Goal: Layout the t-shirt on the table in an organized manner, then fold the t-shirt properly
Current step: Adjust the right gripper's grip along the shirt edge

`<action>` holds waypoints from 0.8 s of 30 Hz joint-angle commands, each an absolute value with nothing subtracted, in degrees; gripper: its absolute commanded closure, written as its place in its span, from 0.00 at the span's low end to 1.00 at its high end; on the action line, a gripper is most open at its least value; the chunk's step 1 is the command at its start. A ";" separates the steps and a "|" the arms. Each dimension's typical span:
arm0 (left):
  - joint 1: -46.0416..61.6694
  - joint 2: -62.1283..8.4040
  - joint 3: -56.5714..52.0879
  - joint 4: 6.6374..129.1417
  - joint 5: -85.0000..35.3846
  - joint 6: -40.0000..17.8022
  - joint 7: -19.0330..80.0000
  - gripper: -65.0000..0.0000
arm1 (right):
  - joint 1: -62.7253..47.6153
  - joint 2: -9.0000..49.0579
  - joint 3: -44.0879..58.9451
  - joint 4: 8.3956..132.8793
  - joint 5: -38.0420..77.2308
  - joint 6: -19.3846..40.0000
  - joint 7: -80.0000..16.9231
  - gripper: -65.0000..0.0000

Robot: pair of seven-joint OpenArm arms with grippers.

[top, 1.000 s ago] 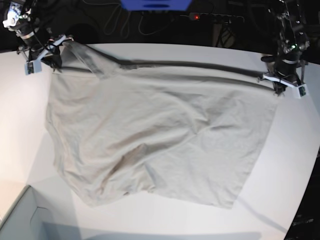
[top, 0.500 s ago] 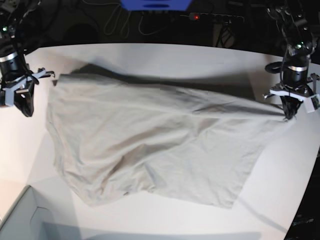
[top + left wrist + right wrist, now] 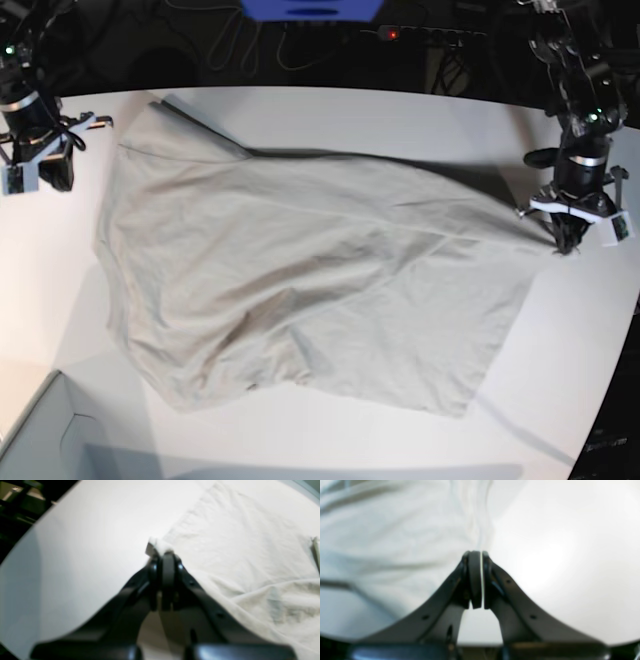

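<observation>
The light beige-grey t-shirt (image 3: 310,280) lies spread and wrinkled over the white table (image 3: 380,110), its far edge lifted off the surface. My left gripper (image 3: 566,240) is at the shirt's right corner. In the left wrist view this gripper (image 3: 166,555) is shut on a small bunch of the t-shirt (image 3: 250,542). My right gripper (image 3: 88,128) is left of the shirt, clear of it. In the right wrist view it (image 3: 480,553) is shut, and the t-shirt (image 3: 395,530) lies beyond its tips, not held. The collar and label are hidden.
A grey box corner (image 3: 40,435) stands at the front left. A blue object (image 3: 310,8) and cables lie beyond the table's far edge. The table's curved edge (image 3: 610,380) runs down the right side.
Both arms rose from the taut far position and came nearer. The shirt's far left corner lies loose, and its far edge is slack.
</observation>
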State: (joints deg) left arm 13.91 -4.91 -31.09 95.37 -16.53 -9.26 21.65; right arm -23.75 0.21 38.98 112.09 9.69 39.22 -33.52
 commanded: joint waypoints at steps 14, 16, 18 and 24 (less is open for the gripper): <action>13.67 -5.58 -31.16 95.16 -16.66 -9.19 20.18 1.00 | -30.81 -3.12 33.45 102.90 10.77 40.00 -35.03 0.36; 13.67 -5.58 -31.16 95.16 -16.66 -9.19 20.18 1.00 | -30.11 -3.03 33.10 101.14 10.86 40.00 -34.95 0.36; 13.67 -5.58 -31.34 95.16 -16.66 -9.19 20.18 1.00 | -29.49 -3.12 33.01 100.18 10.86 40.00 -34.95 0.36; 14.11 -5.58 -31.52 95.16 -16.66 -9.19 20.18 1.00 | -27.82 -2.95 31.87 97.54 10.95 40.00 -34.95 0.36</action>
State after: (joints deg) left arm 14.26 -4.93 -31.20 94.17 -16.47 -9.06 21.65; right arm -28.08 -3.33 31.94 96.71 10.17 39.18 -35.90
